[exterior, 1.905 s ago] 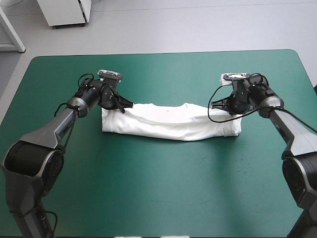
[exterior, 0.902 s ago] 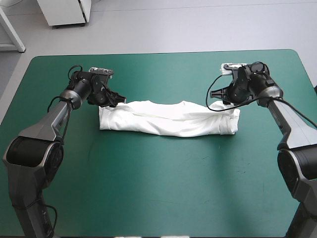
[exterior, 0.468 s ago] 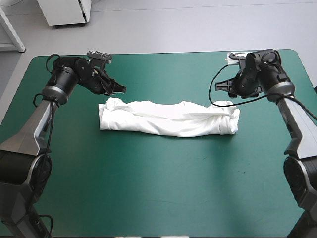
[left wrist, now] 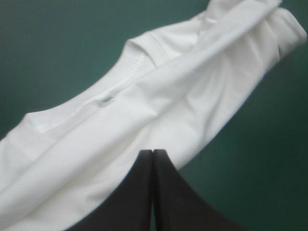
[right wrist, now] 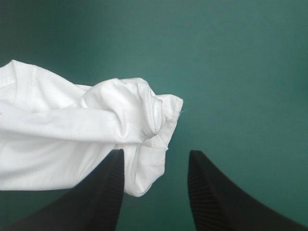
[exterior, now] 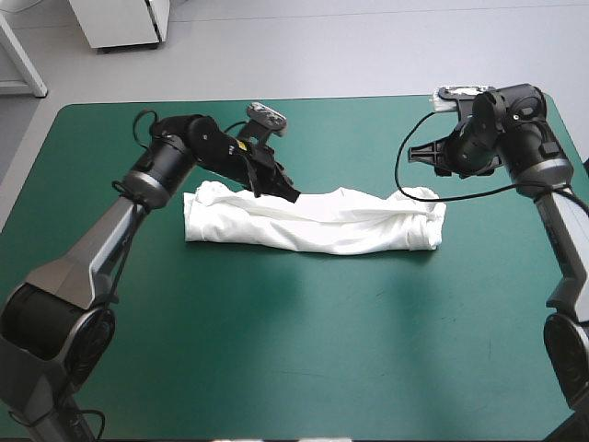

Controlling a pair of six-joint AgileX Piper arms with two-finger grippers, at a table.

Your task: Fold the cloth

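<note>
White T-shirt (exterior: 313, 221) lay folded into a long narrow band on the teal-green cover (exterior: 304, 350), running left to right across the middle of the bench, somewhat nearer the far edge than the near one. Collar (left wrist: 91, 103) with a small label (left wrist: 107, 100) faced up along the band's far side. The right end (right wrist: 139, 115) was bunched and rolled. Left gripper (exterior: 290, 195) sat at the far edge of the band, left of its middle, its black fingers (left wrist: 137, 192) pressed together into one point over the fabric; contact with the shirt could not be judged. Right gripper (exterior: 421, 154) hung over the far side of the right end, apart from the fabric, its black fingers (right wrist: 96, 192) spread, with the bunched end ahead of them.
</note>
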